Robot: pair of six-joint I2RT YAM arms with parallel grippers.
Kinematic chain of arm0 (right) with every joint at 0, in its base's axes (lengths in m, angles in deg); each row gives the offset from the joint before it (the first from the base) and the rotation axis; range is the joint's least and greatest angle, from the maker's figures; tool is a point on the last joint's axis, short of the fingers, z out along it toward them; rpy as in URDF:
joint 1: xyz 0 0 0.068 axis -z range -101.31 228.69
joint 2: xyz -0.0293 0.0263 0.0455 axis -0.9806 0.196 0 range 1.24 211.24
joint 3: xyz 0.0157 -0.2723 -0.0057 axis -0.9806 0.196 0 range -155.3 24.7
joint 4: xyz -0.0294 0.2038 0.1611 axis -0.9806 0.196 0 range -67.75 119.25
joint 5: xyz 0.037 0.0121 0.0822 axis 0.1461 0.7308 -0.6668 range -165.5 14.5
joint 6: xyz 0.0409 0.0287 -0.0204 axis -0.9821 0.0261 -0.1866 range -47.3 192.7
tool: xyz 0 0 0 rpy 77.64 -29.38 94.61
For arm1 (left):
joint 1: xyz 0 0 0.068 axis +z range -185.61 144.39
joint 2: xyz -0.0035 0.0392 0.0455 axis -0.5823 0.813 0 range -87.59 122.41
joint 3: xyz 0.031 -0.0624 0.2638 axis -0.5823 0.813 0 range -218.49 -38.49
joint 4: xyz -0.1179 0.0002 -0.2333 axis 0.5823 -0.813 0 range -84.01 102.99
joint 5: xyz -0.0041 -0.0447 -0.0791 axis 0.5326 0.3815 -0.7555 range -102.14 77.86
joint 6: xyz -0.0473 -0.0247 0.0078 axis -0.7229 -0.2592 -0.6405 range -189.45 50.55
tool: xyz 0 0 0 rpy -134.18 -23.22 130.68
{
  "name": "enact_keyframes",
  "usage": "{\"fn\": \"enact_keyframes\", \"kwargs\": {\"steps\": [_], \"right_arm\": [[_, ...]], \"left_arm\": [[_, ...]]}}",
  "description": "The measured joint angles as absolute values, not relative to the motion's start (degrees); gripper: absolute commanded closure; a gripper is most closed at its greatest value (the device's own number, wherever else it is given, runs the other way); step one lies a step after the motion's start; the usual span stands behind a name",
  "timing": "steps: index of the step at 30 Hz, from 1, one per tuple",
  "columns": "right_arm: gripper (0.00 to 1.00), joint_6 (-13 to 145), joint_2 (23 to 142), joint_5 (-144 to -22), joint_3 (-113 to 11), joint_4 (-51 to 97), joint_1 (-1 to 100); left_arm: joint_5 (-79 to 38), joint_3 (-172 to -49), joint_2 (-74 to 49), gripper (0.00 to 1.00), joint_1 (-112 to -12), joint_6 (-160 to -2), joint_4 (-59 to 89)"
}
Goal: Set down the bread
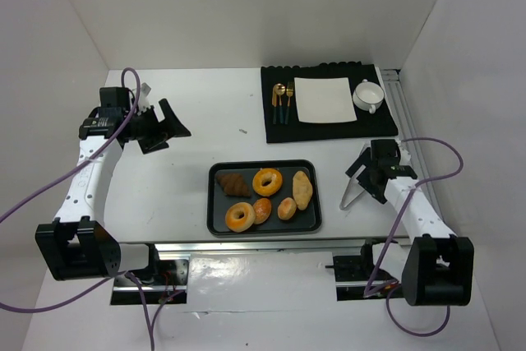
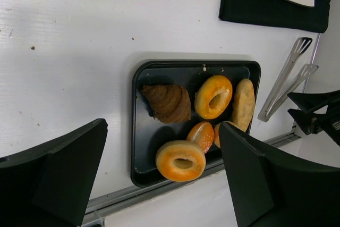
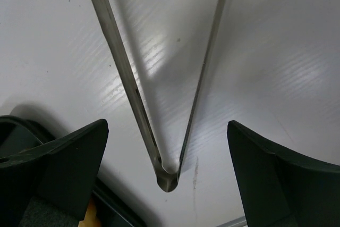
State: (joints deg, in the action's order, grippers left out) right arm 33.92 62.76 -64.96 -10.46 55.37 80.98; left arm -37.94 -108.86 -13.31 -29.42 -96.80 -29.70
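The bread lies in a black tray [image 1: 220, 207] at the table's near middle: two ring doughnuts [image 1: 267, 181] [image 1: 240, 217], a dark croissant [image 1: 233, 183], a tan roll [image 1: 302, 190] and two small buns [image 1: 262, 210] [image 1: 287, 208]. My left gripper [image 1: 168, 125] is open and empty at the far left, well away from the tray. Its wrist view looks between its jaws [image 2: 162, 128] at the croissant [image 2: 169, 102] and doughnuts [image 2: 213, 97] [image 2: 180, 160]. My right gripper [image 1: 362, 174] is open just above metal tongs [image 1: 355, 191], with their hinge [image 3: 169, 176] between the jaws [image 3: 166, 126].
A black placemat [image 1: 329, 133] at the far right carries a white square plate [image 1: 325, 99], a white cup [image 1: 369, 96] and cutlery [image 1: 281, 103]. White walls close in the table on three sides. The tray's corner [image 3: 114, 206] shows under my right gripper.
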Motion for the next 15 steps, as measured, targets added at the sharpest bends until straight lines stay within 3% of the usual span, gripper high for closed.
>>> {"fn": "enact_keyframes", "kwargs": {"steps": [11, 15], "right_arm": [[0.00, 34.86, 74.16, -62.57, -10.55, 47.92, 76.69], [0.07, 35.05, 78.71, -59.21, -11.42, 46.15, 75.43]], "left_arm": [[-37.99, -108.86, -13.29, 0.00, -29.42, -96.80, -29.38], [-38.01, -108.86, -12.94, 0.00, -29.42, -96.76, -29.38]]}}
